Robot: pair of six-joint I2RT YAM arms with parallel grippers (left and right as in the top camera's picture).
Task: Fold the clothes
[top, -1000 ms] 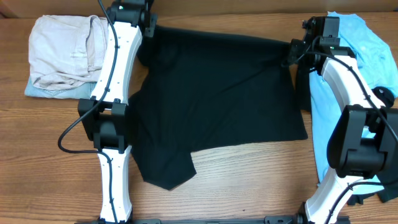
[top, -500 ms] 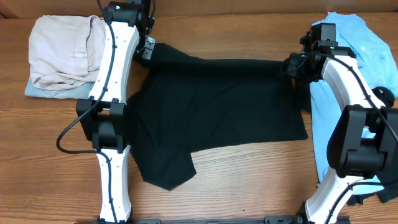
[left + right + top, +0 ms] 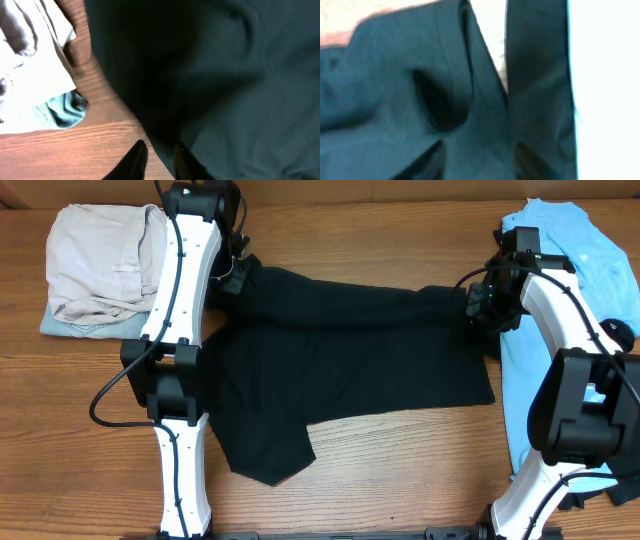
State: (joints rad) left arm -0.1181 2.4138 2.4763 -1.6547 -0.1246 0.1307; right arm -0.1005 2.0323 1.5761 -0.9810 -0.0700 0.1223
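Note:
The black T-shirt [image 3: 350, 360] lies spread on the wooden table, its far edge lifted and drawn toward the front. My left gripper [image 3: 238, 268] is opening at its far left edge; in the left wrist view the fingers [image 3: 137, 160] stand close together on the shirt's edge [image 3: 225, 75]. My right gripper [image 3: 480, 302] is open over the far right corner; in the right wrist view dark cloth [image 3: 395, 100] fills the gap between the fingers [image 3: 427, 160]. The light blue T-shirt [image 3: 590, 250] lies at the right under my right arm. Another black garment [image 3: 622, 335] peeks out at the right edge.
A folded beige garment [image 3: 100, 260] sits on a pale denim-blue one [image 3: 70, 327] at the far left; both show in the left wrist view [image 3: 30, 75]. The left arm runs along the shirt's left side. Bare wood [image 3: 400, 480] lies in front of the shirt.
Both grippers have moved toward the front, carrying the shirt's far edge with them. The edge now lies further over the shirt's body than before.

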